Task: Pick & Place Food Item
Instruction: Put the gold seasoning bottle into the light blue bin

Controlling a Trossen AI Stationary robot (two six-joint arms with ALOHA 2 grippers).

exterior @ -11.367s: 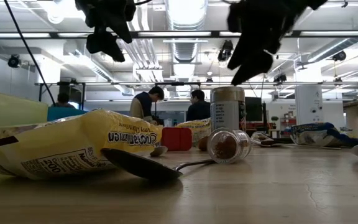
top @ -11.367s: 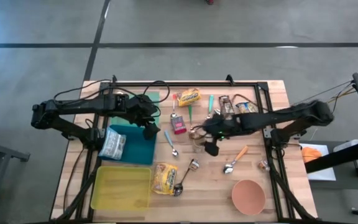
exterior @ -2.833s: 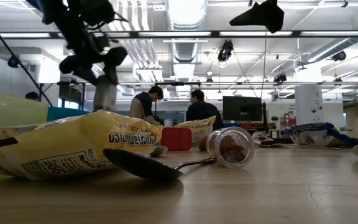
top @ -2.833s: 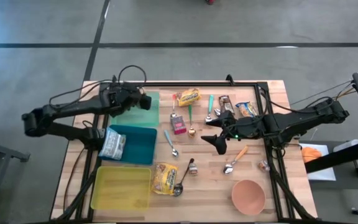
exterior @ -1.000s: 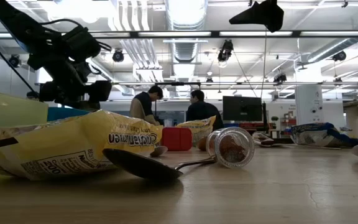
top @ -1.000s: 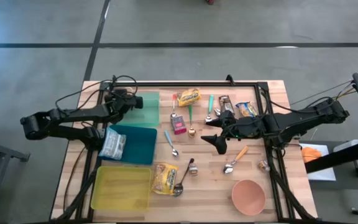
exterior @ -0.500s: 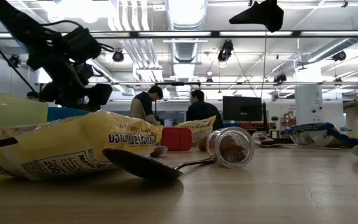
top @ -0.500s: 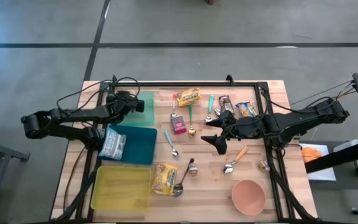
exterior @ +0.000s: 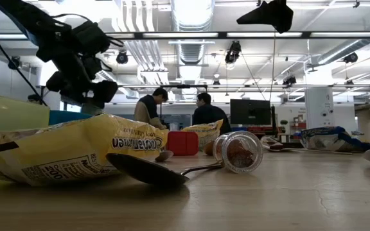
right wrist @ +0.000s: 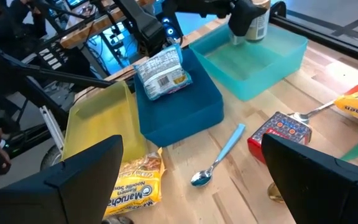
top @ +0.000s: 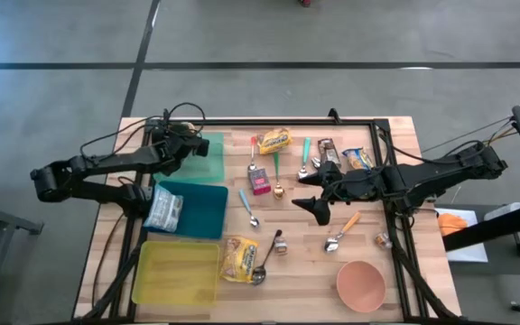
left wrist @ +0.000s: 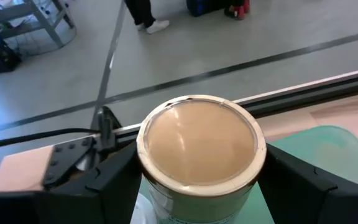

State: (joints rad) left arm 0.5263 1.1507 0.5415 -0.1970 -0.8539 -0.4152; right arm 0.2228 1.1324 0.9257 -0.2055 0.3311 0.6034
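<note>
My left gripper [top: 188,147] is shut on a glass jar with a tan lid [left wrist: 196,144]. It holds the jar over the pale green bin [top: 213,164] at the table's far left. The right wrist view shows the jar [right wrist: 254,18] upright above that bin [right wrist: 260,62]. My right gripper [top: 314,209] hangs open and empty above the middle of the table. A blue bin [top: 201,212] holds a silver snack packet [top: 163,209]. My left gripper pinches the jar's round wall just below the lid [left wrist: 146,186] between its two fingers [left wrist: 107,183], one on each side. The fingers come nearly level from the table's left. The jar stands upright in the hold and looks clear of the bin's floor.
A yellow bin [top: 177,271] sits at the near left with a yellow noodle packet [top: 238,257] beside it. Spoons, a red box [top: 260,181], another noodle packet [top: 274,140], a small jar lying on its side [exterior: 238,151] and a pink bowl [top: 361,284] are spread over the table.
My left gripper has come down a little and turned, moving sideways to over the green bin. The jar is now in its hold.
</note>
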